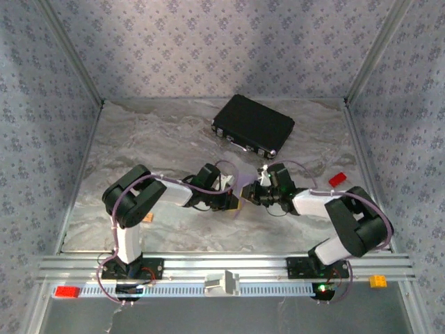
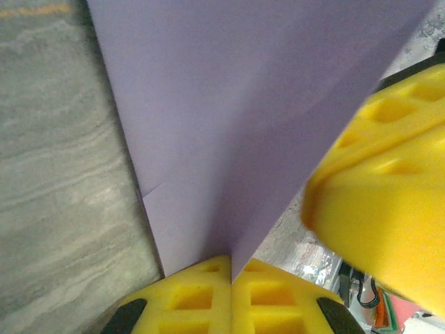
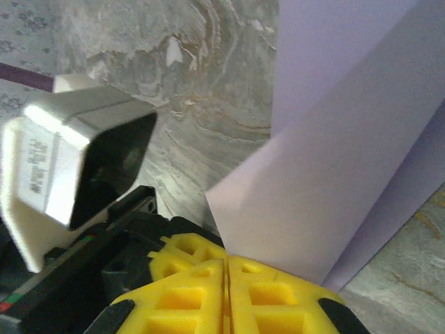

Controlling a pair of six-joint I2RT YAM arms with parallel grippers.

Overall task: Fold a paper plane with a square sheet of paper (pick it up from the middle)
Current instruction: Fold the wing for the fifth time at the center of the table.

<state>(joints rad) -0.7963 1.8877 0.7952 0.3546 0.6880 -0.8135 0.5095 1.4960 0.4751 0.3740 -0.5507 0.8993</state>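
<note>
The square sheet of paper (image 2: pixel 236 125) is pale lilac and folded, with a crease and overlapping layers. It stands on edge above the table between my two grippers. My left gripper (image 2: pixel 231 275) is shut on its lower edge, the paper rising from the seam between the yellow fingers. My right gripper (image 3: pixel 227 270) is shut on another part of the sheet (image 3: pixel 341 167). From above, the left gripper (image 1: pixel 235 200) and right gripper (image 1: pixel 252 193) meet tip to tip at the table's middle. The right gripper's yellow finger (image 2: pixel 389 202) shows close beside the paper.
A black case (image 1: pixel 253 125) lies at the back centre. A small red block (image 1: pixel 337 179) sits by the right wall. The left wrist's white camera housing (image 3: pixel 69 167) looms close to the right gripper. Grey marbled tabletop (image 1: pixel 139 146) lies open to the left.
</note>
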